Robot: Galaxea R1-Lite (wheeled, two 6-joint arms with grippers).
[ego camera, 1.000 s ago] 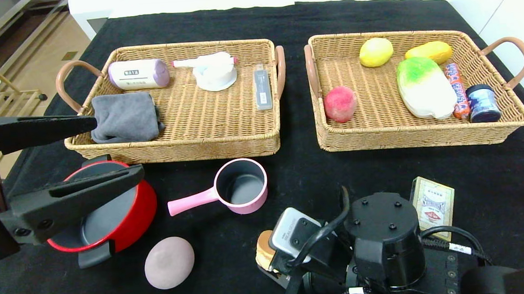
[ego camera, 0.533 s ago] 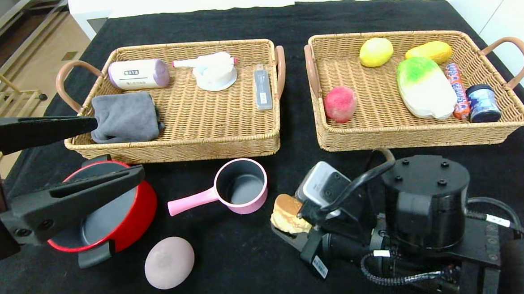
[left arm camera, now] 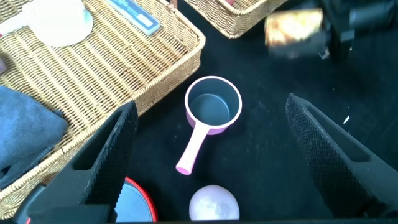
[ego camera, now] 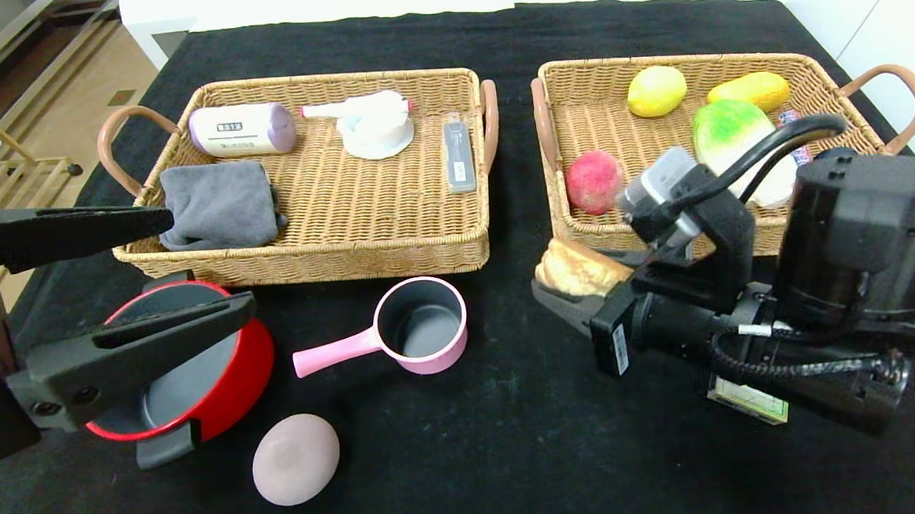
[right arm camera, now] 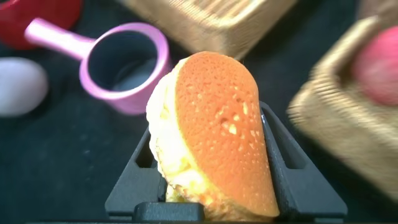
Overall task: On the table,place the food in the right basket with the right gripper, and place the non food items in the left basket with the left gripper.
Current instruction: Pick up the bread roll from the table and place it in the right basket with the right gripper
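Note:
My right gripper point(ego camera: 578, 279) is shut on the golden-brown burger bun point(ego camera: 581, 266), held above the table just before the near left corner of the right basket point(ego camera: 573, 78). The bun point(right arm camera: 214, 134) fills the jaws in the right wrist view. The napa cabbage point(ego camera: 725, 129) lies in that basket. My left gripper point(ego camera: 207, 262) hangs open over the red pot point(ego camera: 233, 386), holding nothing. The pink saucepan point(ego camera: 422, 325) and the lilac egg-shaped lump point(ego camera: 296, 459) rest on the black cloth. The card box point(ego camera: 751, 404) is mostly hidden under my right arm. The left basket point(ego camera: 309, 258) stands behind the pot.
The left basket holds a grey cloth point(ego camera: 220, 204), a lilac-white cylinder point(ego camera: 241, 130), a white item point(ego camera: 376, 124) and a grey bar point(ego camera: 458, 157). A red peach point(ego camera: 593, 181) and two yellow fruits point(ego camera: 656, 90) lie in the right basket. The floor drops off beyond the table's left edge.
My right gripper has lifted the bun off the table's front and carried it back and to the right, up to the right basket's near wall. The left gripper has not moved.

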